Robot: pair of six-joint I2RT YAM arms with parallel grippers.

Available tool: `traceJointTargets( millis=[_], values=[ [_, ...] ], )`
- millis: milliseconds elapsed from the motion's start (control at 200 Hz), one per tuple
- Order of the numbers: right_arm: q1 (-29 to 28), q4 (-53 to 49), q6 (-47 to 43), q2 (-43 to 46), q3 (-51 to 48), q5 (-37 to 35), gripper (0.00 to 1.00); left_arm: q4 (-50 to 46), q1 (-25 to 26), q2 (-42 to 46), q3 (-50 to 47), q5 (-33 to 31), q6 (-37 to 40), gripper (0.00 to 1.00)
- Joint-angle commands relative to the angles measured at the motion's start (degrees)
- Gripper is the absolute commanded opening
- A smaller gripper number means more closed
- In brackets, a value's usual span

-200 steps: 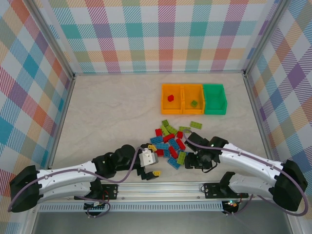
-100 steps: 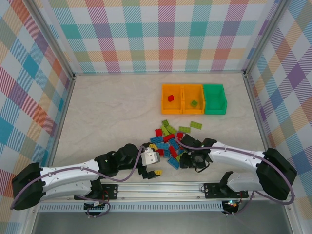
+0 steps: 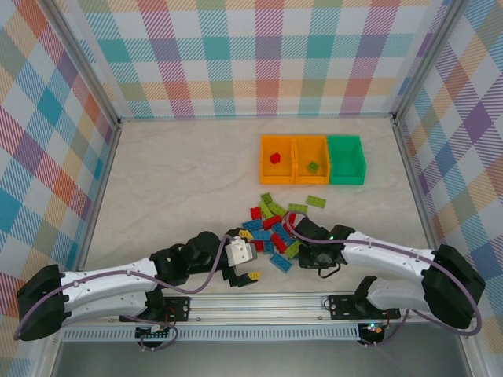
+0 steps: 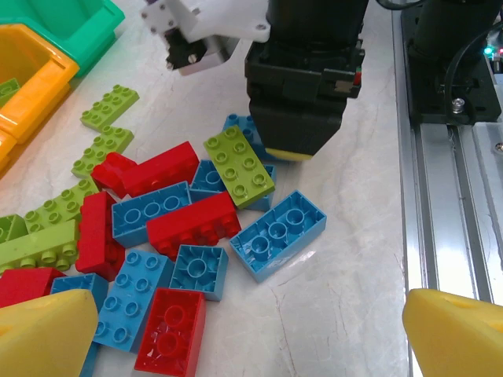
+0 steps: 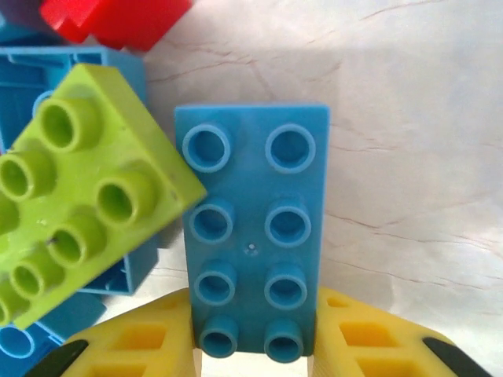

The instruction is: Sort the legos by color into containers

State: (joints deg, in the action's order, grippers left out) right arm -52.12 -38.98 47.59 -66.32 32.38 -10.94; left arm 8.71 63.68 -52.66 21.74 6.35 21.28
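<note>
The jaws of our right gripper [image 5: 251, 339] have just narrowed, and they now pinch the near end of a blue brick [image 5: 251, 228] lying flat on the pile's near edge, with a lime brick [image 5: 71, 212] leaning against it. Our left gripper [image 4: 251, 334] stays spread wide and empty over the pile of legos [image 3: 273, 228].

We judge a blue pick is beginning. One orange bin [image 3: 283, 169] holds a red brick and the other orange bin [image 3: 318, 153] a lime one, so the bare green bin [image 3: 346, 161] likely takes blue.

The table [image 3: 181, 181] is pale and marbled, smooth and level, and is walled in by pastel plaid panels [image 3: 259, 55].
</note>
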Motion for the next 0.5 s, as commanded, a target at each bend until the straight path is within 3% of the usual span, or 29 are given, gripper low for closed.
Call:
traceJointTargets(
  millis=[0,100,190,315,495],
  values=[
    [-0.26,-8.43,2.30,4.00,2.41,-6.11,0.28,0.43,0.56,1.24,0.15,-1.19,-0.07,1.00],
    [1.07,-13.76,1.79,7.97,6.70,-10.23,0.26,0.69,0.56,1.66,-0.05,-2.49,-0.45,1.00],
    [5.96,-14.10,-3.91,10.05,11.20,-12.20,0.25,0.96,0.55,2.20,-0.29,-3.18,-0.82,1.00],
    [18.70,-7.26,-16.38,7.82,17.81,-8.36,0.25,1.13,0.52,2.65,-0.36,-3.69,-1.31,1.00],
    [36.65,4.39,-27.26,-6.42,27.82,1.79,0.23,0.39,0.54,2.65,-0.16,-7.26,-1.94,1.00]
  ],
)
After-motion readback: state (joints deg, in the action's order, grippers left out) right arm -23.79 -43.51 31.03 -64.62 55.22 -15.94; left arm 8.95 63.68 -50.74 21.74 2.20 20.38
